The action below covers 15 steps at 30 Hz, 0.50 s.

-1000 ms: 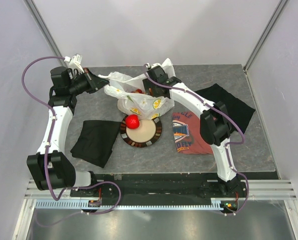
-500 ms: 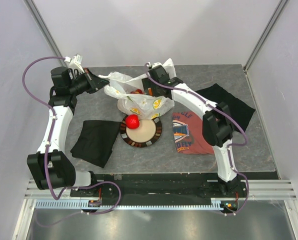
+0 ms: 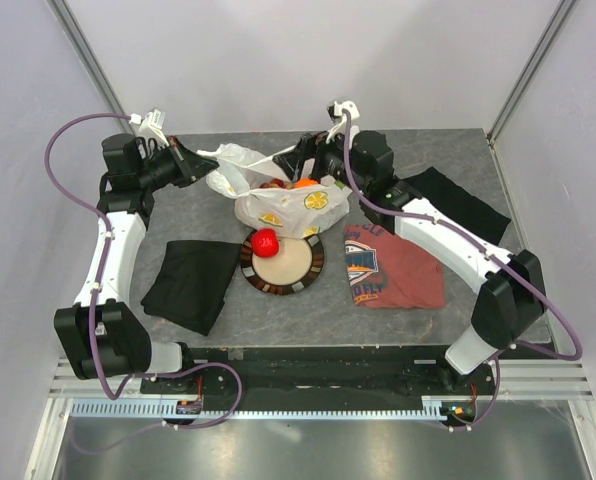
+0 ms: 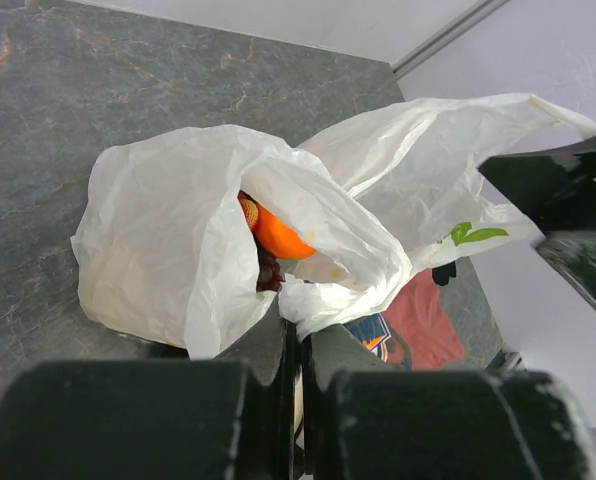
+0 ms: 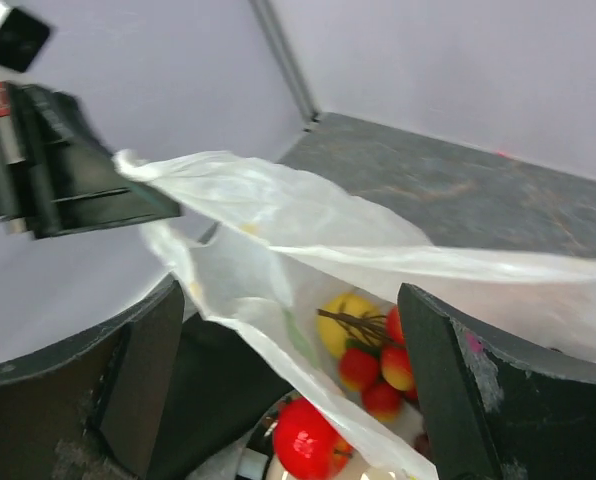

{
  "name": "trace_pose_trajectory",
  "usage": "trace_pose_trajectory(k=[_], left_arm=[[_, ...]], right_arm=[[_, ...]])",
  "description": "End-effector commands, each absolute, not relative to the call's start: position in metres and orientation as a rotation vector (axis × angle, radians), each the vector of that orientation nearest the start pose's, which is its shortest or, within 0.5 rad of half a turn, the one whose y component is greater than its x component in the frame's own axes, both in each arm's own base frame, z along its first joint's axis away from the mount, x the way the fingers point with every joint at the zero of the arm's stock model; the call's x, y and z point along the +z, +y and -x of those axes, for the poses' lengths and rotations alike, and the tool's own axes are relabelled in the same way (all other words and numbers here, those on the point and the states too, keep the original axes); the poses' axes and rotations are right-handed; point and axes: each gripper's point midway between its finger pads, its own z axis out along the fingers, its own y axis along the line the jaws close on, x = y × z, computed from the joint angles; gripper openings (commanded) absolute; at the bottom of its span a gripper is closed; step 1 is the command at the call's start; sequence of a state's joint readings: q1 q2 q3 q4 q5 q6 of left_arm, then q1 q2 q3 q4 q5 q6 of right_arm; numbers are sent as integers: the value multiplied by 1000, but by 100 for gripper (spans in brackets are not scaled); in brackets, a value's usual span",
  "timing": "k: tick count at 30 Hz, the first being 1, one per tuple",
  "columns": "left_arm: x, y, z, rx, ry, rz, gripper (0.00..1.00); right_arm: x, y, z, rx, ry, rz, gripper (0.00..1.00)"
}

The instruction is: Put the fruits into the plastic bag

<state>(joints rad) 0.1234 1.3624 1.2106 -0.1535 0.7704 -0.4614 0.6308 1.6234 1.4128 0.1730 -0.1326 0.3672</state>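
Note:
The plastic bag [image 3: 278, 200] lies at the back of the table with its mouth held up. My left gripper [image 3: 196, 165] is shut on the bag's left rim [image 4: 308, 300]. Inside the bag [image 4: 168, 230] I see an orange [image 4: 278, 236] and dark grapes [image 4: 268, 275]. My right gripper [image 3: 300, 163] hovers open above the mouth with nothing between its fingers [image 5: 458, 390]. Through the opening, under the right gripper [image 5: 293, 370], lie a yellow lemon [image 5: 340, 318] and small red-yellow fruits [image 5: 383, 370]. A red apple [image 3: 266, 242] rests on the plate [image 3: 296, 268], outside the bag.
A black cloth [image 3: 188, 283] lies at the front left. A red printed T-shirt [image 3: 393, 268] lies right of the plate, with another black cloth [image 3: 463, 205] behind it. The enclosure's walls stand close behind the bag.
My right arm swung its elbow out to the right and uncovered the T-shirt. Its gripper rose out of the bag's mouth, where an orange now shows. The left arm has not moved.

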Motion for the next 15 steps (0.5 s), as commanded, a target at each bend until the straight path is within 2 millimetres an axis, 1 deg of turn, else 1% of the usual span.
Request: trace_pose_trajectory(k=[1,2,3,4,5,6,7,10,11,12,14,15], left_arm=[[311,-89,-398,-985,1864,-6,1],[312,-88,-397,-983,1862,-6,2],[312,-89,-398,-983,1860,-9,2],[312,-88,-397,-983,1862,-6,2],[311,-89,-398,-984,1864,-7,2],[311,-88,-398,-983,1862,-6,2],[312,-89,-397,-984,1863,-5,2],[310,-88,-398,-983,1865,-2,2],[311,-89,-398,-985,1864,-5,1],[311,-88,-398,-982,1863,-3,2],[311,-88,-398,-981,1863,-2,2],[311,-89,-398,-981,1864,-2,1]], right_arm=[[356,381,-355,1079,1508,517,95],[355,381,-353,1012,1499,542,94],[351,383,-350,957,1509,557,94],[337,395,-332,922,1553,608,95],[332,393,-333,828,1554,630,95],[325,396,-328,799,1571,653,95],[311,401,-318,783,1610,684,95],[280,399,-313,745,1691,681,94],[275,393,-317,715,1719,628,94],[261,391,-313,674,1750,615,94],[250,385,-310,600,1775,584,94],[239,379,-308,526,1797,559,94]])
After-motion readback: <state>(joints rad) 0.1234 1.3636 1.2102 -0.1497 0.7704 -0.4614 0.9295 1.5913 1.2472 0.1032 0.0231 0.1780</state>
